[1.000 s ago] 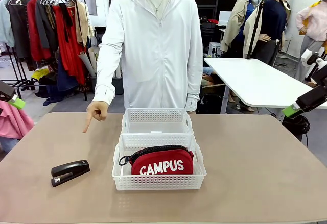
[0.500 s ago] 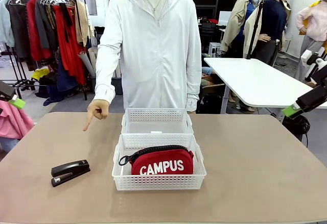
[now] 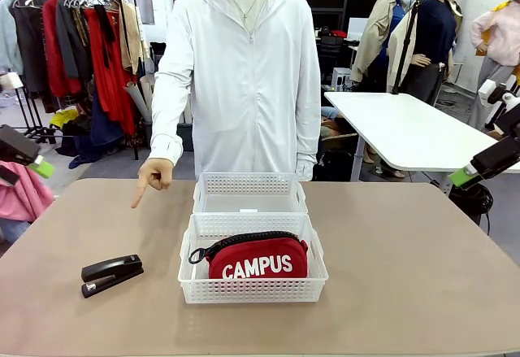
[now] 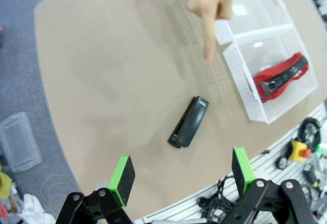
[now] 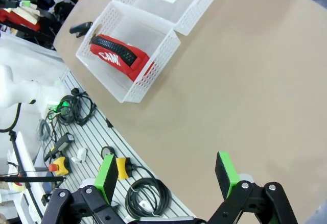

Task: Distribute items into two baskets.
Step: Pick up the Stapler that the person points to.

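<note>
The stapler point(image 3: 112, 275) lies flat on the tabletop point(image 3: 406, 276) to the left of the near basket point(image 3: 252, 293), close to it but not touching. That side belongs to the left arm, so the left jaws are the nearer pair. They hang high off the tabletop's left edge, spread wide and empty.

In the left wrist view the stapler point(image 4: 189, 122) sits ahead of those jaws, roughly centred between the two green pads point(image 4: 121, 179). Its long axis runs on a slant to the line joining them, neither square across nor in line. By my reading, the wrist needs to roll before descending so the pads close across the stapler's narrow width.

The right jaws, also wide apart and empty, hang far off to the near basket's right. The pouch point(image 3: 258, 259) lies inside the near basket. The far basket point(image 3: 250, 183), butted against the near basket's far side, holds no item. The person's hand point(image 3: 153, 176) points a finger down, beyond and left of the near basket.
</note>
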Available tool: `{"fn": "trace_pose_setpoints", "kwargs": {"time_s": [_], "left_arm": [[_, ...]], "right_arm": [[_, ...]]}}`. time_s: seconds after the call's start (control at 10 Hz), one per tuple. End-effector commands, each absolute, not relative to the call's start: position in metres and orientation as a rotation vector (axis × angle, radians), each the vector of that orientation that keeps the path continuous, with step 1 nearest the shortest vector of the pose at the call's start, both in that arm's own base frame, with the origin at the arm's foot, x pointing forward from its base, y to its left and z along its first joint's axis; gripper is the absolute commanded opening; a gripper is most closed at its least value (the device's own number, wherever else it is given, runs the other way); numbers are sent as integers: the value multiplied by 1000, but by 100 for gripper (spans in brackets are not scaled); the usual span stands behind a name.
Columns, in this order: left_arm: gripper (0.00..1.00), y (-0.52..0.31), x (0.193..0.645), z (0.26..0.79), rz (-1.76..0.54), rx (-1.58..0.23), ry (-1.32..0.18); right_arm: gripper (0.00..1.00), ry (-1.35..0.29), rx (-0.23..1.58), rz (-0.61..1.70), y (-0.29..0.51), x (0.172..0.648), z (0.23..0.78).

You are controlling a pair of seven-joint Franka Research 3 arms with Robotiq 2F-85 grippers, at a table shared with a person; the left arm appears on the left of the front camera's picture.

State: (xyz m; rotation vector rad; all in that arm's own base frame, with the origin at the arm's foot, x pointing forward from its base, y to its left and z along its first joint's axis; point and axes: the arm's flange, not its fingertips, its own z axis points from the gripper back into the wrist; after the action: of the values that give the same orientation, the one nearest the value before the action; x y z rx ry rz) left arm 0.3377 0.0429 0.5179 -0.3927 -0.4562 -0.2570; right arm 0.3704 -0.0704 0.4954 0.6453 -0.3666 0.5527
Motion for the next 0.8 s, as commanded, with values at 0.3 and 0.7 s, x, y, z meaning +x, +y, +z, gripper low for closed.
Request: {"fn": "trace_pose_setpoints", "kwargs": {"time_s": [0.3,0.7], "left_arm": [[98,2,329,522,-479,-308,-441],[98,-38,331,512,-691,-211,-394]], "right_arm": [[100,-371,655,546,-69,370,496],[100,-371,655,546,-69,370,496]]}}
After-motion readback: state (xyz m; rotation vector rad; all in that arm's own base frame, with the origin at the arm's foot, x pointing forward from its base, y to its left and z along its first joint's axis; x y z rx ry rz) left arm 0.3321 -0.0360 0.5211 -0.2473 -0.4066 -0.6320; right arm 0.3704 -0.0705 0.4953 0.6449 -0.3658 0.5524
